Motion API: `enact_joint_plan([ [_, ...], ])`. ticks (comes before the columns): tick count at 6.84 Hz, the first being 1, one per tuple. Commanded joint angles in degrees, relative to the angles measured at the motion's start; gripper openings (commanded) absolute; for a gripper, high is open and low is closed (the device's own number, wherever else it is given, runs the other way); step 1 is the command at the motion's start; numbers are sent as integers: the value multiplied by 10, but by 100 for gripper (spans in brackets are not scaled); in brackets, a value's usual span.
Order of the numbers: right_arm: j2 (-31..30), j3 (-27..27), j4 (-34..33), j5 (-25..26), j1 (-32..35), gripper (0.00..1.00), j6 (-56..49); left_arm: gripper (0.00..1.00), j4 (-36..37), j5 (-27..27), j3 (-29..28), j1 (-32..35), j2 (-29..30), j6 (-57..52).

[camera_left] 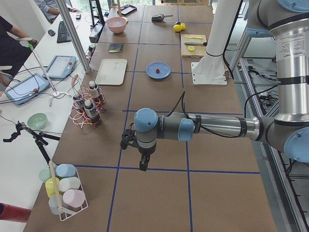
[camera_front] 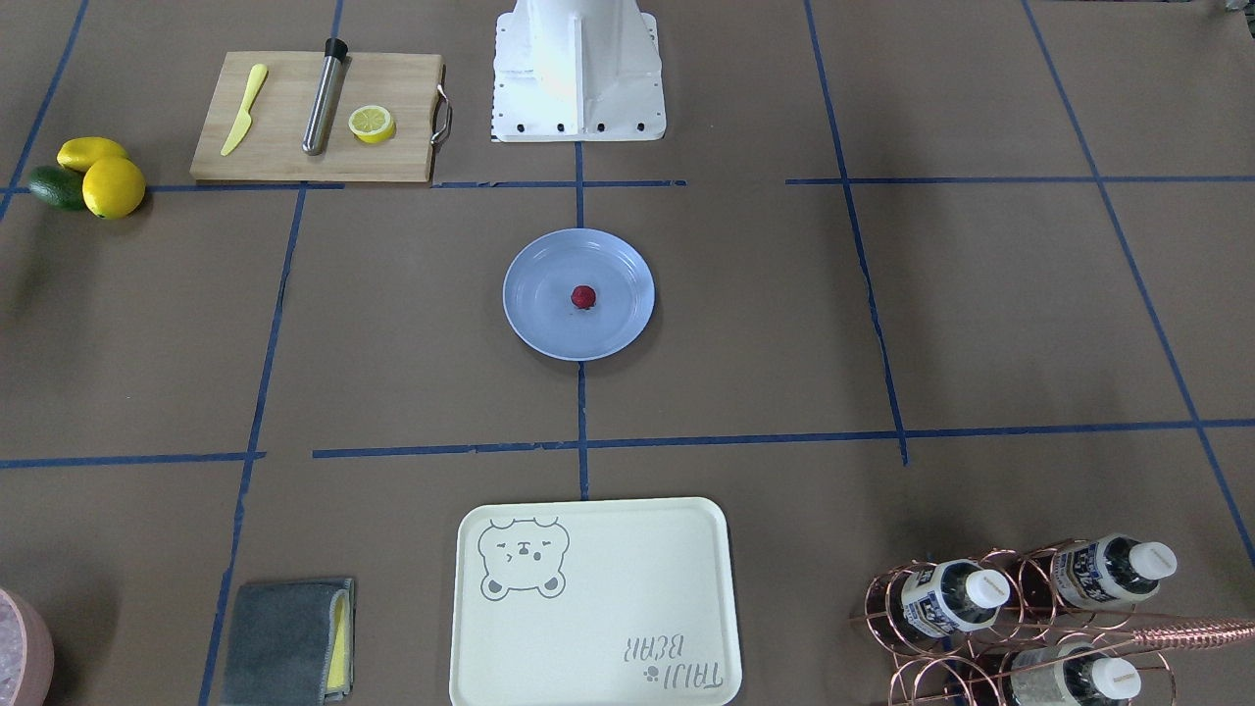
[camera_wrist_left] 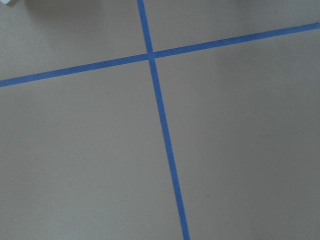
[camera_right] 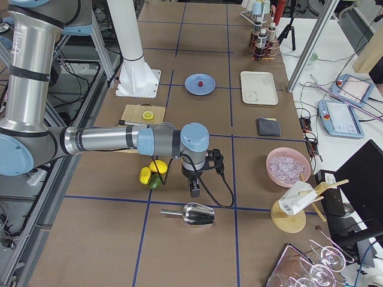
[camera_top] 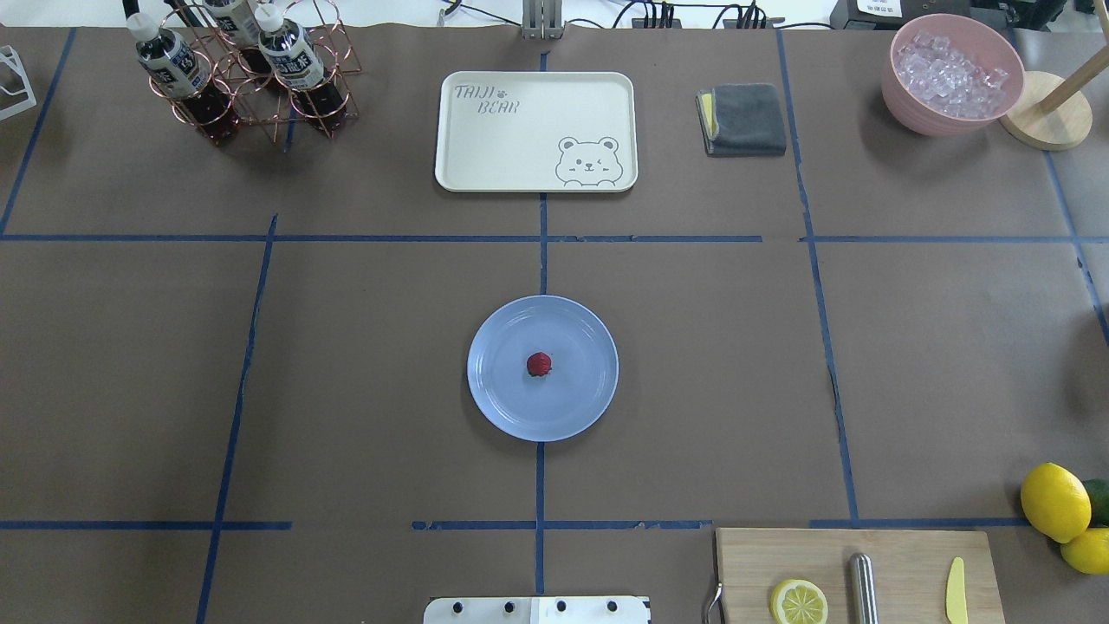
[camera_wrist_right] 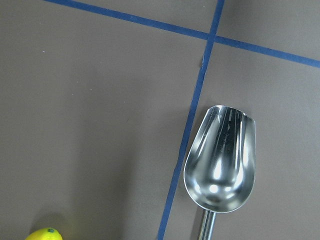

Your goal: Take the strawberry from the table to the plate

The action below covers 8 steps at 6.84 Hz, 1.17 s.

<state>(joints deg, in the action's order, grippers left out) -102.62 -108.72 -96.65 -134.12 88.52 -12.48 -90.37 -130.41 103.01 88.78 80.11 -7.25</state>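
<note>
You have the strawberry [camera_top: 539, 365] lying at the middle of the light-blue plate [camera_top: 502, 407], which sits over a blue tape line on the brown paper-covered table [camera_top: 346, 364]. The left gripper [camera_left: 143, 166] and the right gripper [camera_right: 195, 190] hang over opposite table ends. You cannot tell whether either is spread or pressed together.
</note>
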Motion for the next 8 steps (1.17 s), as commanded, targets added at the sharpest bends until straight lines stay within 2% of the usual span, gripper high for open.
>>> enact_joint_plan([
  [1, 0, 0, 0, 3, 0, 100, 0, 100, -5, 8, -18, 1, 1, 0],
  [5, 6, -1, -24, 15, -5, 100, 10, 100, -2, -72, -18, 1, 2, 5],
  [8, 41, 24, -40, 16, -19, 100, 22, 100, -5, -71, -14, 1, 6, 0],
])
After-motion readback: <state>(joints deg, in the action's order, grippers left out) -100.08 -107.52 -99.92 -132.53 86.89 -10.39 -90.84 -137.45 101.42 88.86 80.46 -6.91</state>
